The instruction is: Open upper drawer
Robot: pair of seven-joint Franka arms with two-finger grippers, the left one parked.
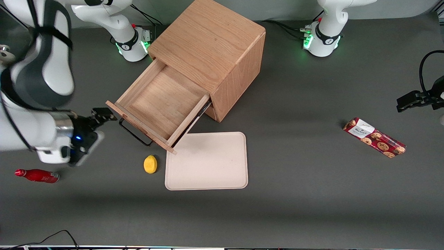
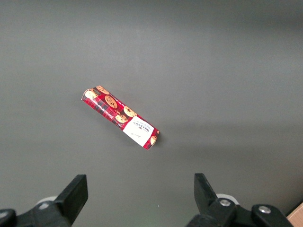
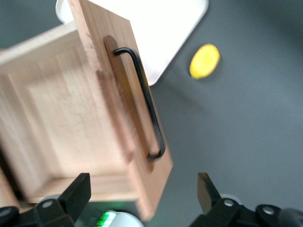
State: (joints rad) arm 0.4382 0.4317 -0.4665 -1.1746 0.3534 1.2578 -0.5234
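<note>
One drawer: the upper drawer [image 1: 163,104] of the wooden cabinet [image 1: 211,52] stands pulled well out, its shallow tray bare inside, with pale grained wood on floor and side walls.
Drawer front: a flat oak panel [image 3: 128,109] with a long shallow groove under the handle; it overhangs the corner of the tray on the bench.
Handle: a thin black wire handle [image 1: 133,133], bent square at both ends [image 3: 144,101], running along the front panel.
Cabinet: a boxy oak block with strong grain on its top, set askew near the middle of the bench and closer to the edge where the arms are mounted.
Gripper: the gripper [image 1: 100,119] hangs just beside the handle without touching it, toward the working arm's end of the bench; its black fingers [image 3: 78,191] are spread wide with nothing between them.
Tray: a cream rounded-corner tray [image 1: 208,173], smooth and flat, lies nearer the front camera than the cabinet.
Lemon: a small yellow oval lemon [image 1: 150,164] sits just beside the tray, on its working-arm side [image 3: 204,61].
Bottle: a red bottle [image 1: 37,175] lies on its side near the working arm's end.
Biscuits: a long red biscuit packet [image 1: 374,137] printed with cookies lies toward the parked arm's end [image 2: 120,117].
Bench: a matt dark grey bench [image 1: 312,194].
</note>
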